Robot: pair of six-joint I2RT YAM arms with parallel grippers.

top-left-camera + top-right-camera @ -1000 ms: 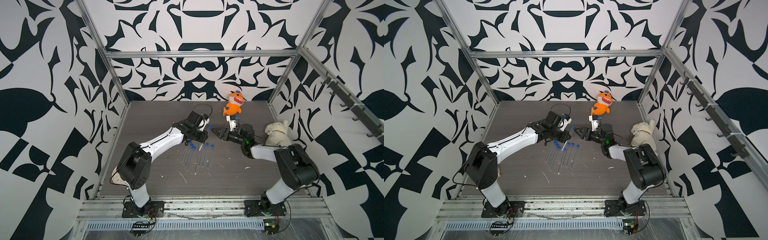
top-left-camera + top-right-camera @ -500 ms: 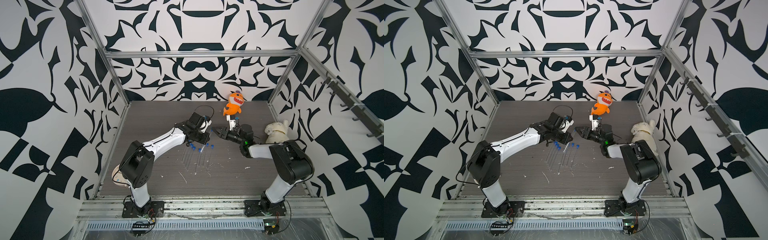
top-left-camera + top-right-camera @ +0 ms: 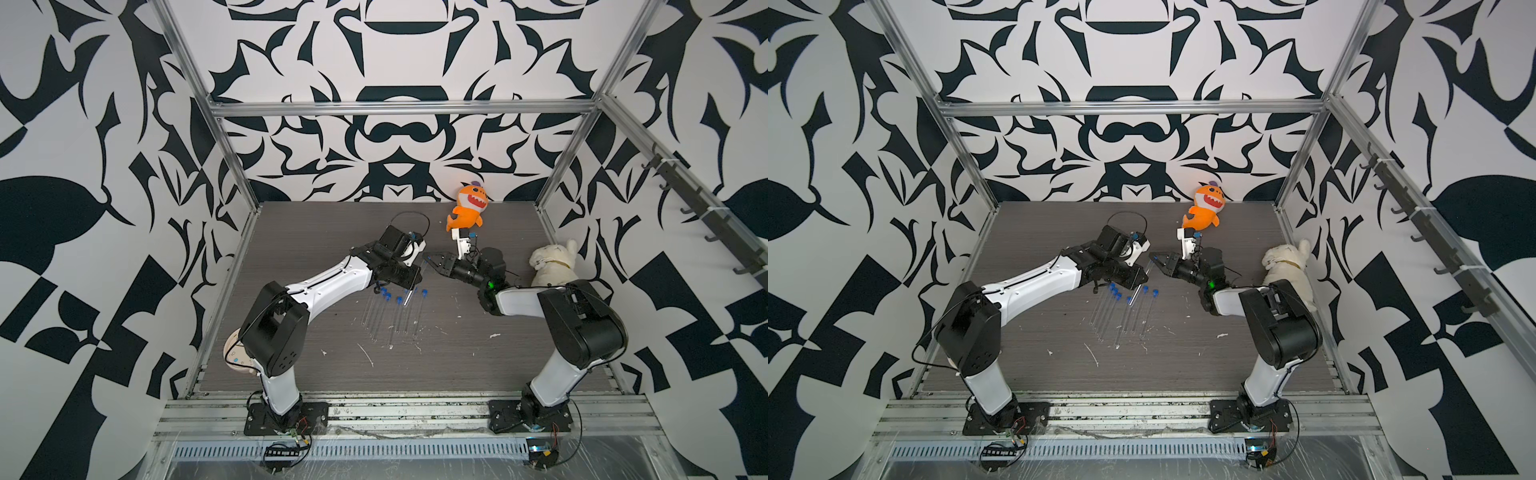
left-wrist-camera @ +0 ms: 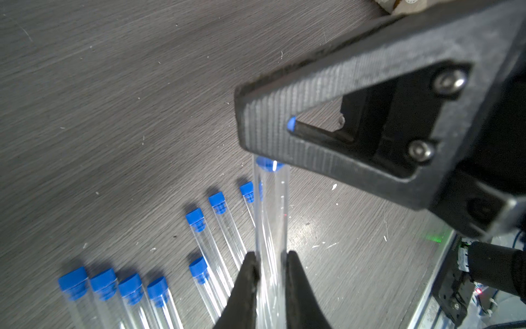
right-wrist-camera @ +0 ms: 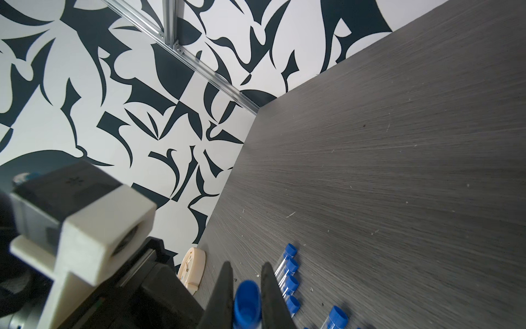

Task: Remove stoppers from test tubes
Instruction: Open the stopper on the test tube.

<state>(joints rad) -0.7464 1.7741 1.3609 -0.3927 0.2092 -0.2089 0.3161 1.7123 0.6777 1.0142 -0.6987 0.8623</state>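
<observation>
Stoppers (image 4: 72, 280), bright blue, cap eight test tubes (image 4: 207, 247) lying flat on the grey table (image 3: 291, 232). A ninth stopper (image 5: 247, 302) sits pinched between the fingers of the right gripper (image 5: 247, 265), which we see clamped tight on it. That stopper is seated in the mouth of the held tube (image 4: 270, 216), which is lifted off the table and tilted. The left gripper (image 4: 270, 262) is clenched around its clear body, further along its length from the stopper, one finger on each side. In both top views the two grippers meet tip to tip just below the centre of the frame. The left arm (image 3: 332, 278) reaches in from the lower left and the right arm (image 3: 519, 301) from the lower right, with the held tube slanting down from where they meet. We find the test tubes on the table just below that point, near the centre of the frame, roughly parallel, their blue ends toward the back wall. An orange plush shark (image 3: 467, 208) lies at the back edge of the table, right of centre, and a white plush animal (image 3: 552, 264) rests against the right wall.
</observation>
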